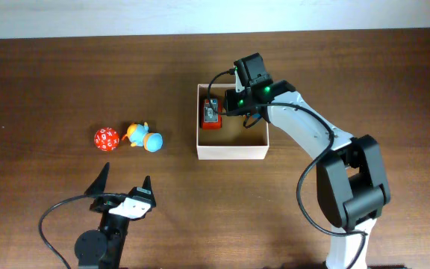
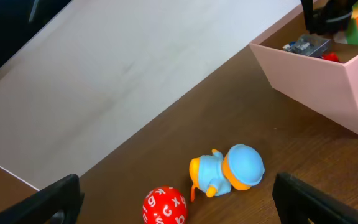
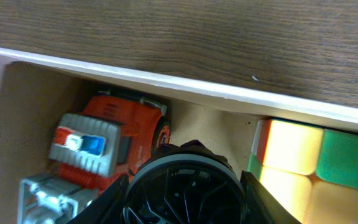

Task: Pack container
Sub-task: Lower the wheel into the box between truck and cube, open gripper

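The container (image 1: 230, 152), a white-walled box with a tan inside, stands right of the table's middle. In it lie a red and grey toy truck (image 1: 212, 115) and a coloured cube (image 3: 316, 167). My right gripper (image 1: 240, 104) is down inside the container (image 3: 166, 81), shut on a black round spoked object (image 3: 185, 184) between the truck (image 3: 107, 142) and the cube. My left gripper (image 1: 122, 187) is open and empty near the front edge, in front of a red lettered ball (image 1: 106, 139) and a blue and orange duck toy (image 1: 145, 137).
In the left wrist view the ball (image 2: 164, 206) and the duck (image 2: 229, 170) lie on the wood between my left fingers (image 2: 182, 198), with the container (image 2: 328, 84) beyond at the right. The right arm reaches over the table's right half.
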Robot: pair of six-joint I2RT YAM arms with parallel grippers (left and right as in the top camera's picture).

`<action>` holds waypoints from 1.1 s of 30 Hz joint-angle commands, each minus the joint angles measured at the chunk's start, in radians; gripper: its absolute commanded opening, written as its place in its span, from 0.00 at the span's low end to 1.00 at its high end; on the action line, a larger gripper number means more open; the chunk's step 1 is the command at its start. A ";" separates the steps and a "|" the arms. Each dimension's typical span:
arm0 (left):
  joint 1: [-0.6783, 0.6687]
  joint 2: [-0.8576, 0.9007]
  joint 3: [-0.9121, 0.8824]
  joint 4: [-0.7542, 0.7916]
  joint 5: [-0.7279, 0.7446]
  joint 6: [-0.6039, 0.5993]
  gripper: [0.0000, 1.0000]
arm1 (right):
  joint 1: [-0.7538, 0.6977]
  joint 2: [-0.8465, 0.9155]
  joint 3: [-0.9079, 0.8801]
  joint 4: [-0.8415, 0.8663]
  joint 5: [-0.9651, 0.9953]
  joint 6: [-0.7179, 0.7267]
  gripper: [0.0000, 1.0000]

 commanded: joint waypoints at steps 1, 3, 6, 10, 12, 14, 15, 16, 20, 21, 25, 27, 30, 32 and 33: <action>0.006 -0.008 -0.006 -0.002 -0.008 -0.006 0.99 | 0.005 0.026 -0.003 0.013 0.020 -0.010 0.42; 0.006 -0.008 -0.006 -0.002 -0.008 -0.006 0.99 | 0.005 0.030 -0.003 0.020 0.020 -0.017 0.42; 0.006 -0.008 -0.006 -0.002 -0.008 -0.006 0.99 | 0.005 0.035 -0.003 0.027 0.020 -0.017 0.42; 0.006 -0.008 -0.006 -0.001 -0.008 -0.006 0.99 | 0.005 0.051 -0.003 0.030 0.020 -0.017 0.42; 0.006 -0.008 -0.006 -0.002 -0.008 -0.006 0.99 | 0.005 0.061 -0.003 0.034 0.020 -0.022 0.42; 0.006 -0.008 -0.006 -0.002 -0.008 -0.006 0.99 | 0.005 0.071 -0.003 0.040 0.020 -0.032 0.42; 0.006 -0.008 -0.006 -0.002 -0.008 -0.006 0.99 | 0.005 0.073 -0.003 0.041 0.020 -0.032 0.42; 0.006 -0.008 -0.006 -0.001 -0.008 -0.006 0.99 | 0.005 0.073 -0.003 0.043 0.020 -0.032 0.42; 0.006 -0.008 -0.006 -0.002 -0.008 -0.006 0.99 | 0.005 0.073 -0.003 0.045 0.020 -0.035 0.42; 0.006 -0.008 -0.006 -0.002 -0.008 -0.006 0.99 | 0.005 0.072 -0.003 0.045 0.020 -0.036 0.42; 0.006 -0.008 -0.006 -0.002 -0.008 -0.006 0.99 | 0.005 0.072 -0.003 0.045 0.020 -0.036 0.46; 0.006 -0.008 -0.006 -0.002 -0.008 -0.006 0.99 | 0.005 0.072 -0.003 0.045 0.020 -0.036 0.48; 0.006 -0.008 -0.006 -0.002 -0.008 -0.006 0.99 | 0.005 0.072 -0.003 0.047 0.020 -0.036 0.51; 0.006 -0.008 -0.006 -0.002 -0.008 -0.006 0.99 | 0.005 0.073 -0.003 0.048 0.020 -0.036 0.53; 0.006 -0.008 -0.006 -0.002 -0.007 -0.006 0.99 | 0.005 0.072 -0.003 0.049 0.020 -0.035 0.53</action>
